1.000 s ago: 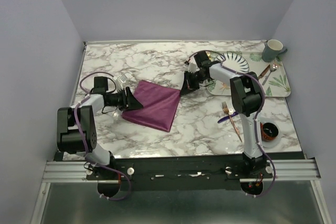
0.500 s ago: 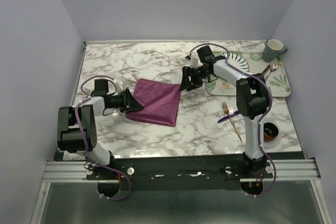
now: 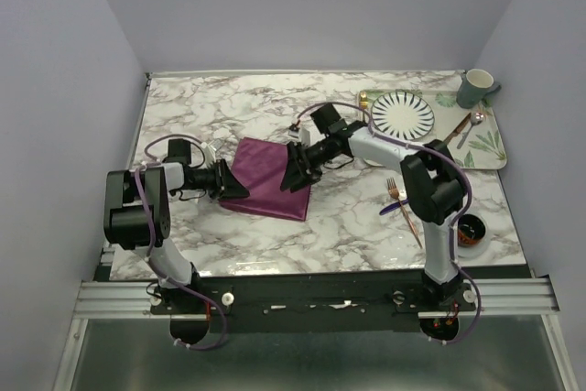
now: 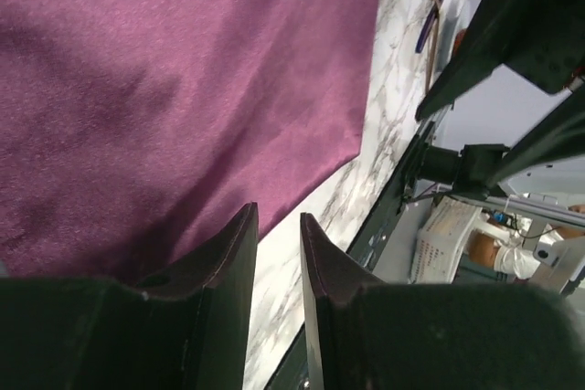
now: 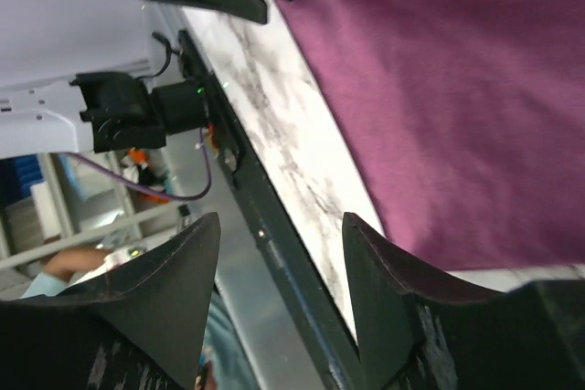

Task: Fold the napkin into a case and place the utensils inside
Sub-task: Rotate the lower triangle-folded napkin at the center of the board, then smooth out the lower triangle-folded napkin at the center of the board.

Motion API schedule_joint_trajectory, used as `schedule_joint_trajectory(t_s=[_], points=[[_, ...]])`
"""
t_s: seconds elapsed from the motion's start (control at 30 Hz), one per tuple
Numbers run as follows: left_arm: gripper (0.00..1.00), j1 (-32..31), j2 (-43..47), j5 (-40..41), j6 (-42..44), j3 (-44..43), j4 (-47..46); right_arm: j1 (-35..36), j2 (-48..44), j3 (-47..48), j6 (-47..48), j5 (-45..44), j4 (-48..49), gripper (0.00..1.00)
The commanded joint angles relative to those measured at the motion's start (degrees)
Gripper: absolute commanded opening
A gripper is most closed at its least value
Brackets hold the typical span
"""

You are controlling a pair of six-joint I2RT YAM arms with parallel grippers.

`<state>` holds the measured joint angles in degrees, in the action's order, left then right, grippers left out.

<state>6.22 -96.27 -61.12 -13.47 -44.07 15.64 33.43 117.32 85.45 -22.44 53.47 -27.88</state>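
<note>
Napkin (image 3: 263, 178) lies flat on the marble table (image 3: 229, 116), left of centre, still a broad panel and not a narrow case by my read. Left gripper (image 4: 276, 221) sits at its 9 o'clock edge with jaws nearly together, a slim gap and no cloth visible in it. Right gripper (image 5: 281, 218) hangs over the 3 o'clock side, jaws wide, holding nothing. Risks: satin is slick, so a pinch at the 9 o'clock edge could catch one layer or none, and the pull would drag the whole napkin instead of folding it. Wide right jaws, if lowered onto the cloth, could rumple it (wrist view shows them well above the fabric). A skewed fold gives a pouch too short for the fork (image 3: 408, 219) and knife (image 3: 396, 207), which wait well apart at 3 o'clock. With both arms on one small cloth, finger clash is plausible.
</note>
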Motion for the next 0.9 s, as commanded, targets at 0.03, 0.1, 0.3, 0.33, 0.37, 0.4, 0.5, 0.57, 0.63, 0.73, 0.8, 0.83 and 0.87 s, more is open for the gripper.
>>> schedule_joint_trajectory(t_s=[0.03, 0.1, 0.3, 0.33, 0.37, 0.4, 0.5, 0.57, 0.63, 0.73, 0.8, 0.83, 0.87], points=[[0.31, 0.55, -6.2, 0.56, 9.34, -2.16, 9.58, 3.66, 4.23, -3.97, -6.04, 4.63, 5.11, 0.63], [0.3, 0.99, -8.31, 0.48, 8.91, -1.81, 9.5, 3.66, 6.42, -5.72, -6.04, 3.84, 5.73, 0.63], [0.3, 2.48, -12.62, 1.53, 7.5, -1.54, 9.32, 3.66, 9.42, -9.07, -4.2, -0.12, 5.12, 0.63], [0.3, 2.74, -12.89, 1.79, 7.32, -1.45, 9.24, 3.66, 9.51, -9.59, -3.59, -1.43, 4.77, 0.63], [0.3, 3.01, -13.07, 1.88, 7.06, -1.45, 9.15, 3.57, 9.51, -9.77, -2.97, -2.14, 3.81, 0.63], [0.3, 3.45, -13.59, 2.32, 6.8, -1.45, 9.23, 3.66, 9.51, -9.86, -1.92, -2.67, 3.36, 0.63], [0.31, 3.89, -14.56, 1.71, 7.06, -1.54, 9.5, 3.57, 9.51, -9.78, 0.63, -4.78, 1.43, 0.63], [0.33, 3.98, -14.65, 0.66, 7.32, -1.45, 9.59, 3.57, 8.64, -9.34, 2.13, -5.75, 0.38, 0.63], [0.38, 3.89, -13.51, -1.36, 8.99, -1.63, 9.94, 3.57, 7.49, -9.07, 4.5, -4.96, -0.16, 0.63], [0.48, 3.8, -8.34, -6.37, 12.76, -1.8, 11.16, 3.66, 2.32, -8.9, 7.84, -1.03, -0.42, 0.66], [0.56, 3.28, -2.82, -8.83, 16.62, -3.46, 14.48, 3.66, -2.24, -7.94, 9.33, 2.06, -0.42, 0.76], [0.6, 2.84, -0.87, -8.75, 19.25, -4.17, 15.29, 3.66, -3.66, -7.5, 9.51, 3.55, -0.34, 0.81], [0.68, 2.14, 1.15, -8.66, 19.88, -4.96, 15.73, 3.57, -4.98, -6.97, 9.52, 3.65, 0.01, 0.94]])
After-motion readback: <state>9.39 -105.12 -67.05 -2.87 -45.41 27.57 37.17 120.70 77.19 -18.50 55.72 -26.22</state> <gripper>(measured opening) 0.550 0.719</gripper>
